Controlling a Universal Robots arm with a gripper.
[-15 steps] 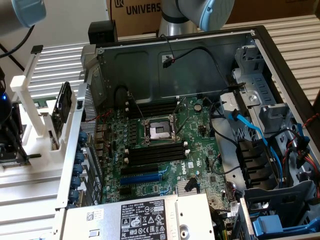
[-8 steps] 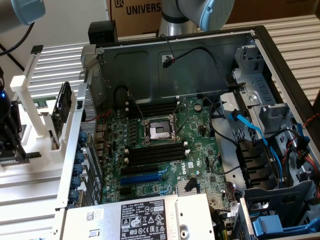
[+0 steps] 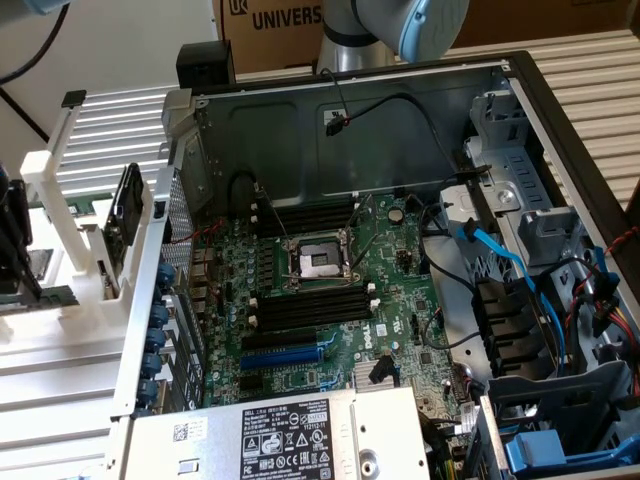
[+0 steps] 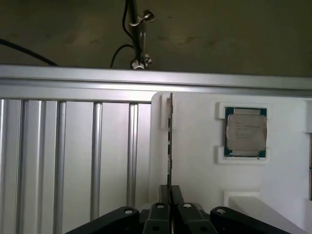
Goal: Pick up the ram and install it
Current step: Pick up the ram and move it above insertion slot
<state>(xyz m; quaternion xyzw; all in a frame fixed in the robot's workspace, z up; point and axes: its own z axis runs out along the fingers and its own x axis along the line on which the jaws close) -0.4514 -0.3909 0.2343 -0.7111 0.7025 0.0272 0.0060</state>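
The ram [image 4: 169,141] appears edge-on as a thin dark strip standing against the white holder [image 4: 195,161]. My gripper [image 4: 170,197] is shut on its near end, one black finger pad pressed on each side. I cannot tell whether the ram is lifted or rests in the holder's notch. In the exterior view the gripper's dark body [image 3: 12,235] is at the far left edge, over the white rack [image 3: 60,200], well away from the open computer case. The long black memory slots [image 3: 310,305] lie on the green motherboard [image 3: 390,300] below the processor socket [image 3: 315,262].
A processor chip [image 4: 245,131] lies in a recess of the white holder beside the ram. Ribbed aluminium table [image 4: 73,156] lies alongside. The case holds a blue slot [image 3: 285,355], cables [image 3: 500,260], drive bays [image 3: 560,330] and a power supply [image 3: 290,440]. A black part [image 3: 125,215] stands on the rack.
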